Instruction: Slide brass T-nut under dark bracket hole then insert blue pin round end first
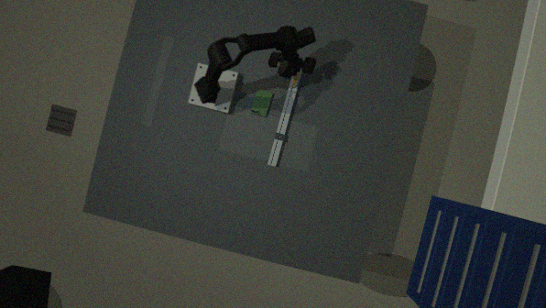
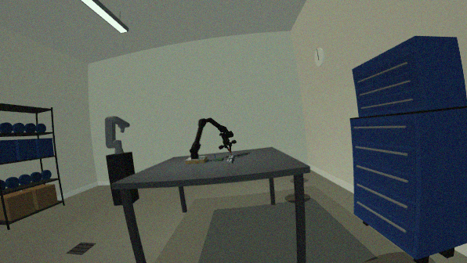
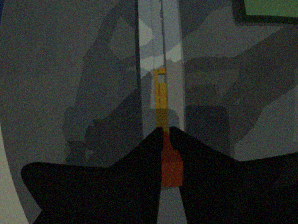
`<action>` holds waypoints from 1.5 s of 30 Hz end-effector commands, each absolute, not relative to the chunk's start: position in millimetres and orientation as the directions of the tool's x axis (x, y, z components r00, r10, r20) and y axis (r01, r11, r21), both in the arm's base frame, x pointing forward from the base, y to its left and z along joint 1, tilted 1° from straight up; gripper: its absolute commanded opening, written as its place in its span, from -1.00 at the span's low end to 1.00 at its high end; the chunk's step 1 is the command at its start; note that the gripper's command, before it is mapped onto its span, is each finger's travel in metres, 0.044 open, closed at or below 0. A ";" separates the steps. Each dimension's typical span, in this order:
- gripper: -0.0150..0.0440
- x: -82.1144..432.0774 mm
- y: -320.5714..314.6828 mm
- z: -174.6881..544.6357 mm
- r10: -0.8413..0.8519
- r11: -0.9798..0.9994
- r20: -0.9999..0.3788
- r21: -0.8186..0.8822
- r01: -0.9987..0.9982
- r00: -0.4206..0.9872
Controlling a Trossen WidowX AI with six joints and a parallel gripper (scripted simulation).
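My gripper point(image 1: 297, 73) point(image 2: 229, 149) point(image 3: 165, 132) is shut on the T-nut's orange handle point(image 3: 172, 173), above one end of the rail. The brass T-nut point(image 1: 295, 82) point(image 3: 161, 102) extends from the fingertips along the slot line; whether it is under the lips I cannot tell. The aluminum rail point(image 1: 287, 107) point(image 2: 230, 160) point(image 3: 175, 92) lies on the table. The dark bracket point(image 1: 280, 137) crosses the rail near its other end; its hole is too small to make out. The green tray point(image 1: 264, 102) point(image 2: 219, 159) point(image 3: 272, 7) lies beside the rail. I cannot make out the blue pin.
The arm's pale base plate point(image 1: 223, 98) point(image 2: 197, 160) is beyond the tray from the rail. The grey table point(image 1: 229, 197) point(image 2: 176, 172) carries everything. A blue drawer cabinet point(image 1: 492, 257) point(image 2: 439, 156) stands off the table.
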State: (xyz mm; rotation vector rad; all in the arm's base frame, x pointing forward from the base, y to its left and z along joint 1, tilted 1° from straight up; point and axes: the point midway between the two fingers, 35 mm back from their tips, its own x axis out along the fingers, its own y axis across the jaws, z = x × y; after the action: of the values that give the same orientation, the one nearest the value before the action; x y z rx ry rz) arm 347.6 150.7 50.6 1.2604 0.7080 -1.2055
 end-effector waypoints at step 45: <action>-1.00 354.1 150.3 52.7 -0.266 -0.123 -0.946 0.226 0.966 0.188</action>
State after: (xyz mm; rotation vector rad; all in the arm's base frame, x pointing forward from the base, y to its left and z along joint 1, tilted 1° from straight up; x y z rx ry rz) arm 353.1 149.9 52.0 1.2197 0.7842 -1.2676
